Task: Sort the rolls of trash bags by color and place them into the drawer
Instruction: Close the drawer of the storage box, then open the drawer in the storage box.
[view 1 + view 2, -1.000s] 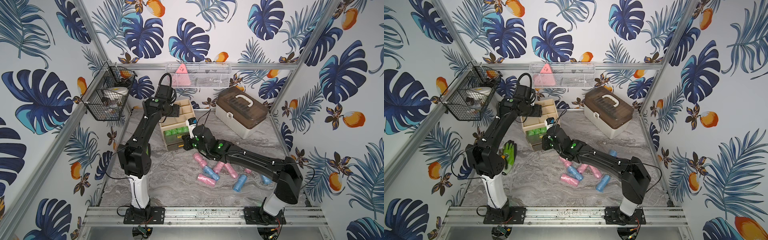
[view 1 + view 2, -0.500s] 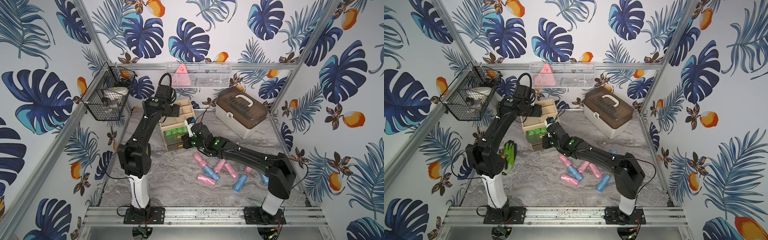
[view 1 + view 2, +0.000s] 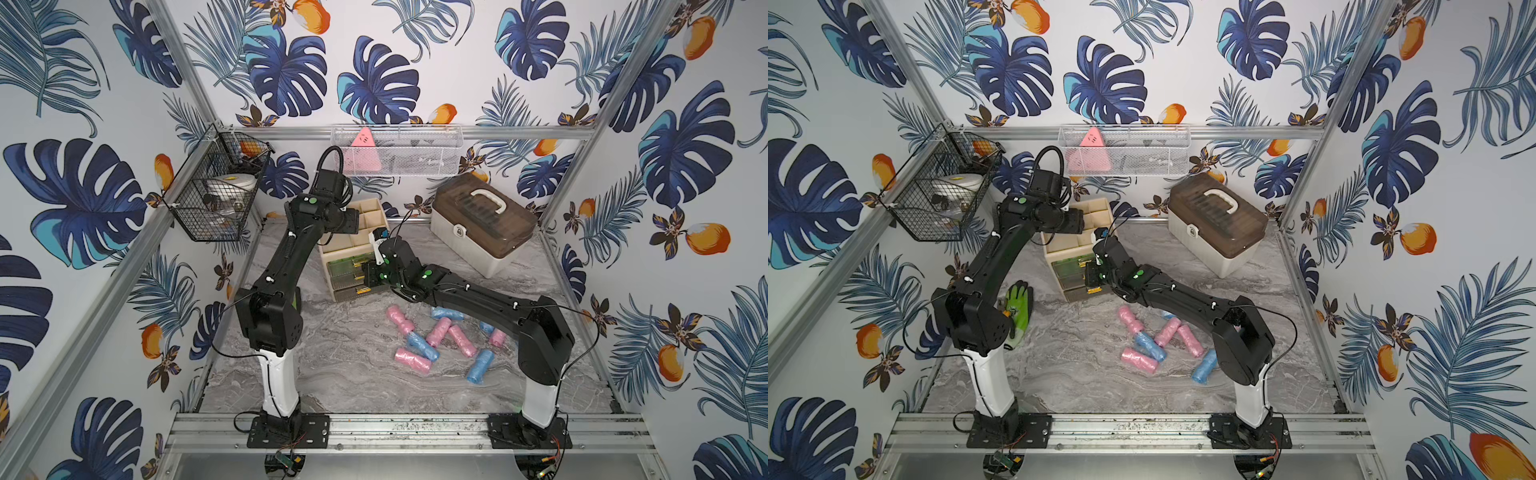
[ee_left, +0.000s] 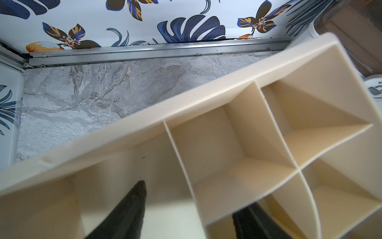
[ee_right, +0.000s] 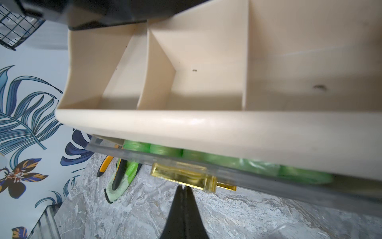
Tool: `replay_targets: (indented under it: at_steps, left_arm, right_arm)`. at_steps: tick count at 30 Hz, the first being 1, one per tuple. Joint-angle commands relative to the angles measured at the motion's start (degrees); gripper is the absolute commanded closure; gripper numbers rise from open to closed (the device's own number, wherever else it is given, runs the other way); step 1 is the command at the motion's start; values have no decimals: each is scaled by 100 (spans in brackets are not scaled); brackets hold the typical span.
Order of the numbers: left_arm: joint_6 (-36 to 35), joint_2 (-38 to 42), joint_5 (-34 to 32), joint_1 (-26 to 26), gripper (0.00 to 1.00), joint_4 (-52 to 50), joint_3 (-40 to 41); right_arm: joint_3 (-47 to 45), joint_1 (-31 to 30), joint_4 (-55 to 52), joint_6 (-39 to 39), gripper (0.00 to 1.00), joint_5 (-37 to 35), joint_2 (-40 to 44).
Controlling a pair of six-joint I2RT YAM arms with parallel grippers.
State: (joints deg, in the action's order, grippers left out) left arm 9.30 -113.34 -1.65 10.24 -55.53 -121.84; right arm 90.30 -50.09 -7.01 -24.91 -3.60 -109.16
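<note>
the step in hand looked like closing the top drawer (image 5: 237, 175) of the organiser (image 4: 144, 115) once the green rolls (image 5: 165, 150) were in it. the green rolls lay in a row behind the drawer's clear front, which stuck out only a little under the organiser's lip. the right gripper (image 5: 184, 189) was fully shut and held nothing, its tips right at the yellow handle (image 5: 186, 175). the left gripper (image 4: 193, 195) stood partly open astride a divider (image 4: 179, 149) in the organiser's top, apparently to steady it; no clamping showed. the pink rolls (image 3: 440, 332) and blue rolls (image 3: 422, 347) lay mixed and loose on the table (image 3: 353, 374), well apart from the organiser.

a second earlier the drawer was pulled out with the green rolls open to view from above; it had since been pushed most of the way in, and the right arm had reached further forward.

next, probably a short straight push until the front sat flush, then opening another drawer for a second colour.
</note>
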Motion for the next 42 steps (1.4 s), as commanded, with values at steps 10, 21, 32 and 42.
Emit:
replay_targets:
  at_steps: [10,21,32,42]
  left_arm:
    - [-148,-68,-182,-4,32,-723,103]
    - [51,167,73,-13,26,-569,-279]
    - [367,1473,285,-22,25,-211,501]
    - [826,3759,527,-282,20,651,3543]
  right_arm:
    - [27,69,539,-806,100,277,-163]
    - [-1272,75,878,-1300,86,500,866]
    - [-2084,208,1872,-2882,61,1131,770]
    - [-2357,277,3201,-4162,62,1360,102]
